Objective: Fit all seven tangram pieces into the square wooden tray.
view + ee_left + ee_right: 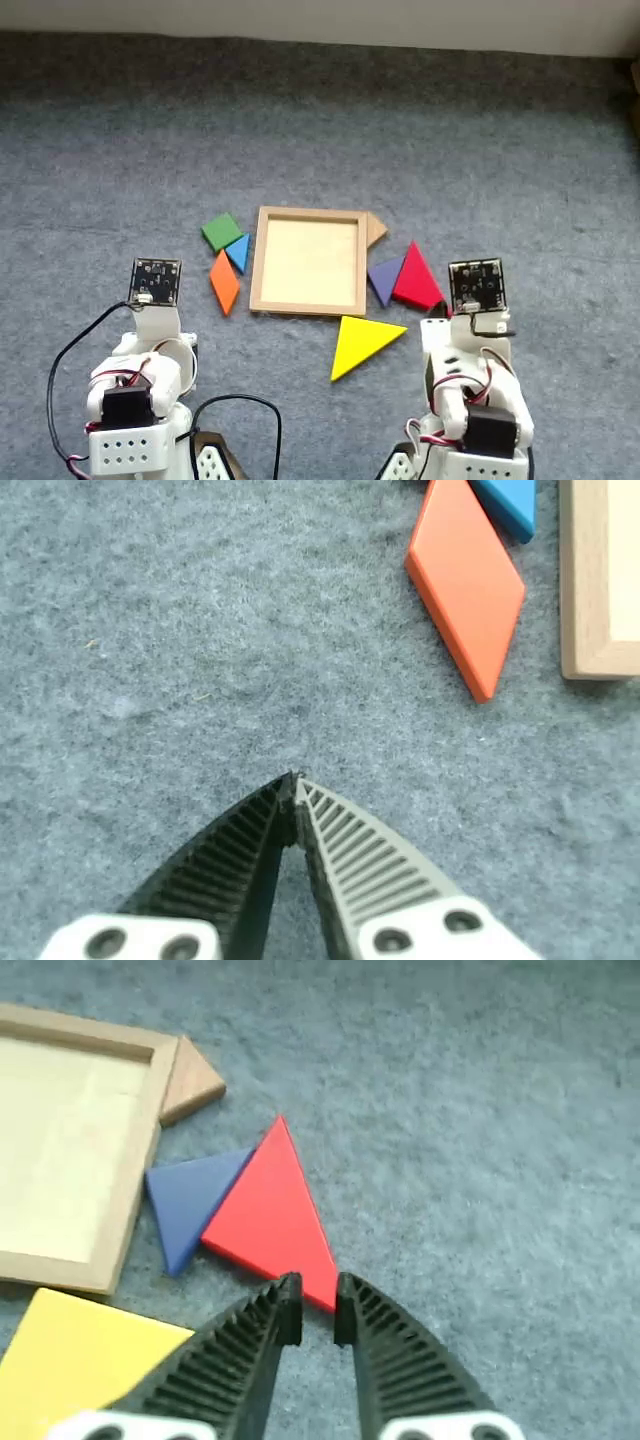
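Left claw (293, 785): pressed together, empty, parked over desk (150, 630) short of the orange parallelogram (466, 580). Wooden tray (256, 262) central, nothing in it yet. Your right claw (310, 1310): slightly spread, tips flanking the red triangle (265, 1210) corner, probably staged for your first pick.

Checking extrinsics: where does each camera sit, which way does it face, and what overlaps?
High view: fixed overhead, looking down on the wooden tray; left arm and right arm at the lower edge.
Left wrist view: on the left arm, facing down at the felt; left gripper shut, orange parallelogram ahead.
Right wrist view: on the right arm, facing down; right gripper slightly open at the red triangle.
Shared: the wooden tray shows in all three.
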Robot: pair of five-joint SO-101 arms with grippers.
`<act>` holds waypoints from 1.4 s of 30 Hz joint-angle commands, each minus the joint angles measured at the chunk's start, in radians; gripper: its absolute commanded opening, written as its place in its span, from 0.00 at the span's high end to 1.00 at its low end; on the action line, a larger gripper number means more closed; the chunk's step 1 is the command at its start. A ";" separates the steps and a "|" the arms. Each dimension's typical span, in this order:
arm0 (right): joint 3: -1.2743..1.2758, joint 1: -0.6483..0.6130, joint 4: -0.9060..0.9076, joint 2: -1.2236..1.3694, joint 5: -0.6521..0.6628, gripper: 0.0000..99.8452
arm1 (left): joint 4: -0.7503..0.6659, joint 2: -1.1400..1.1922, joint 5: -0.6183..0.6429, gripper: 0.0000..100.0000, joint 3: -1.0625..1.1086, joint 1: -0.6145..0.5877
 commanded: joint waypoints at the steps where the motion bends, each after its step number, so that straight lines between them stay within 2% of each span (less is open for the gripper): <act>1: -0.131 -0.068 0.008 0.059 0.012 0.91 | 0.006 -0.008 0.006 0.99 0.021 -0.005; 6: -0.300 -0.114 0.013 0.384 0.006 0.86 | 0.006 -0.008 0.006 0.99 0.021 -0.005; 15: -0.593 -0.180 0.008 1.004 0.006 0.69 | 0.006 -0.008 0.006 0.99 0.021 -0.005; 23: -0.794 -0.249 -0.002 1.408 0.005 0.69 | 0.006 -0.008 0.006 0.99 0.021 -0.005; 34: -0.914 -0.242 -0.159 1.748 0.005 0.69 | 0.006 -0.008 0.006 0.99 0.021 -0.005; 42: -1.010 -0.134 -0.188 1.914 0.005 0.69 | 0.006 -0.008 0.006 0.99 0.021 -0.005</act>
